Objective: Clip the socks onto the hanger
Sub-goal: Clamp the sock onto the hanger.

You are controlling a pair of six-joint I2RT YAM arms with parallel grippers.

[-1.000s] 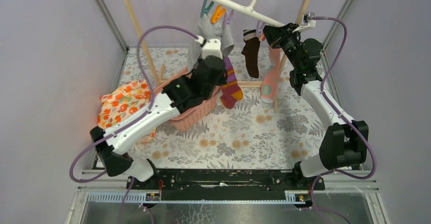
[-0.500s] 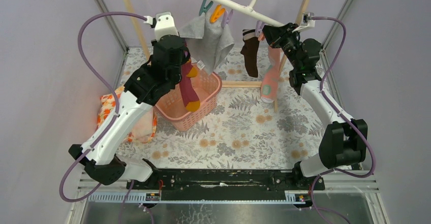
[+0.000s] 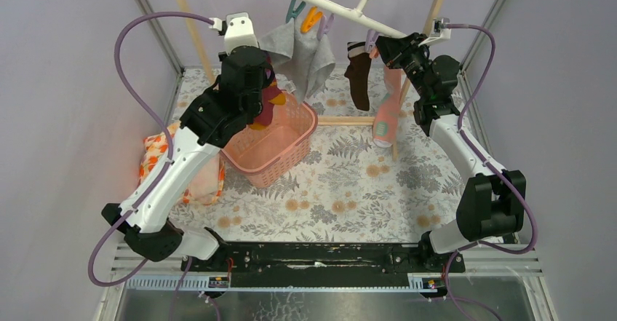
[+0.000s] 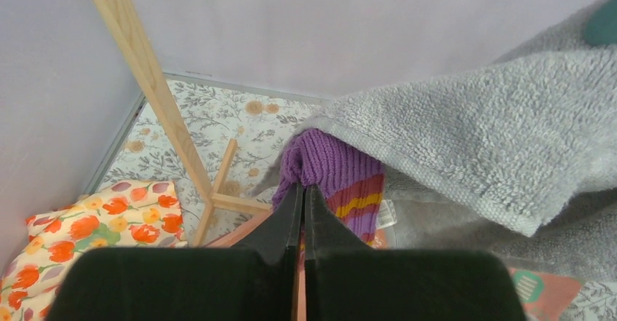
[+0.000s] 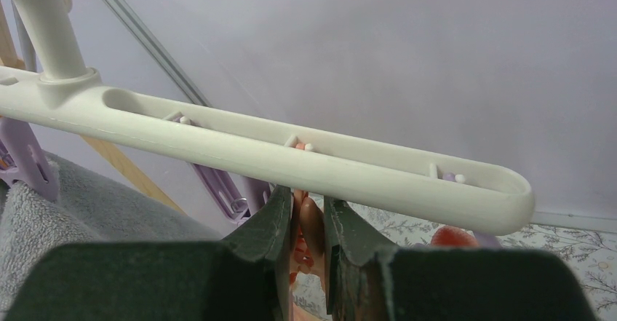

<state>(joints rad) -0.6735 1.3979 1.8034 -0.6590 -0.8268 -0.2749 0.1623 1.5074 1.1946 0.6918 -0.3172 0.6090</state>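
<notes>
While left jaws pinch a purple striped sock (image 4: pixel 335 168), it hangs left of the white plastic hanger (image 5: pixel 291 157). Right jaws clasp its pink clip (image 5: pixel 309 225).

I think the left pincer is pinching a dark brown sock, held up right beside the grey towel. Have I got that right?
Not quite. The left pincer is pinching the purple striped sock, not a brown one; the left wrist view shows it plainly. The dark brown sock already hangs from the hanger. The rest holds: the sock is right beside the grey towel.
</notes>
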